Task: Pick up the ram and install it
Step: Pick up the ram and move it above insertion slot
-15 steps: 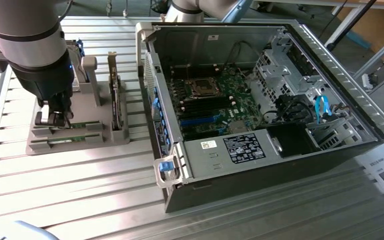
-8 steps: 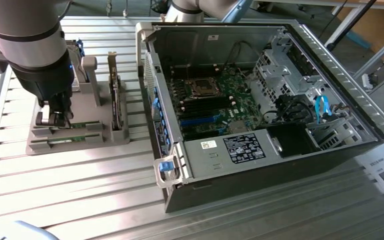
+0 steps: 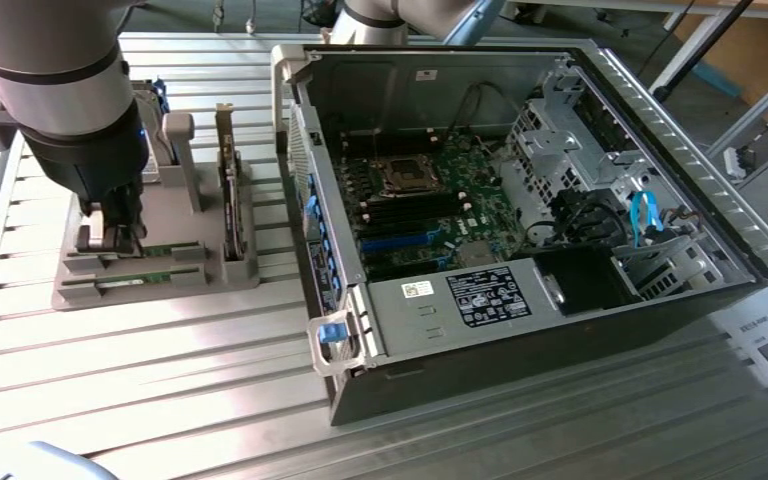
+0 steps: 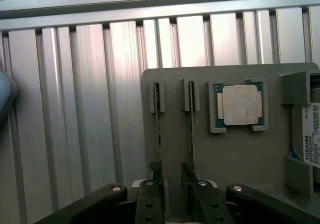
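**Hand poised at the ram, nothing lifted yet**

Exterior view: my hand (image 3: 115, 238) hangs low over the grey holder (image 3: 77, 290), where the ram (image 3: 160, 250) sits slotted. The open computer case (image 3: 491, 200) waits beside the holder. Wrist view: my fingers (image 4: 150, 204) are partly open, gripping nothing, close over the holder; pickup and install both remain.

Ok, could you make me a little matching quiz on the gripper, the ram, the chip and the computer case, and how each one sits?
1 gripper
2 ram
3 chip
4 case

a side panel off, insides showing
b lying flat in a square pocket
c open, low over the holder
d standing on edge in a slot

Pairs: 1c, 2d, 3b, 4a
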You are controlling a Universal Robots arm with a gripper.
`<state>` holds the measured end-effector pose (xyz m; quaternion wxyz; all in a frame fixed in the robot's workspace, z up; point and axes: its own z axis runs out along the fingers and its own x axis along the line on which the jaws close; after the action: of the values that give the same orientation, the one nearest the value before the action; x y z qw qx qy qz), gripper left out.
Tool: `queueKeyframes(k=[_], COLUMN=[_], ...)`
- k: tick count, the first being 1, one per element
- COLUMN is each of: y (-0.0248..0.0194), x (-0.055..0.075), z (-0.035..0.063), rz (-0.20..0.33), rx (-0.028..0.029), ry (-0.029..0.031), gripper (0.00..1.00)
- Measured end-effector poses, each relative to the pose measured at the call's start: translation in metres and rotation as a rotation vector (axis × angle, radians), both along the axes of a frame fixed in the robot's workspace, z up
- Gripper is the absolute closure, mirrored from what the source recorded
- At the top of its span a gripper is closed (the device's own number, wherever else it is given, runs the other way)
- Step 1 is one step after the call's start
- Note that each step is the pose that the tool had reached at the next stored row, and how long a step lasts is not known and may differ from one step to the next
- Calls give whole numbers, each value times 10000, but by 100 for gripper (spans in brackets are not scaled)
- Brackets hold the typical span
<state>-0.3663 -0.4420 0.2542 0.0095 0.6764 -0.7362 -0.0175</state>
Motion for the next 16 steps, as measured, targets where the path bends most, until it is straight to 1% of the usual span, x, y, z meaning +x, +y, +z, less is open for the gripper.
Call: queueKeyframes(k=[1,5,7,12,16], y=[0,0,0,0,-1], x=[-1,-1,-1,-2,-2], z=[0,0,-1,-1,-27], rz=[1,1,1,1,0], rx=[1,0,2,1,1], ry=[-13,-108,-136,-137,-137], gripper=[70,70,70,70,70])
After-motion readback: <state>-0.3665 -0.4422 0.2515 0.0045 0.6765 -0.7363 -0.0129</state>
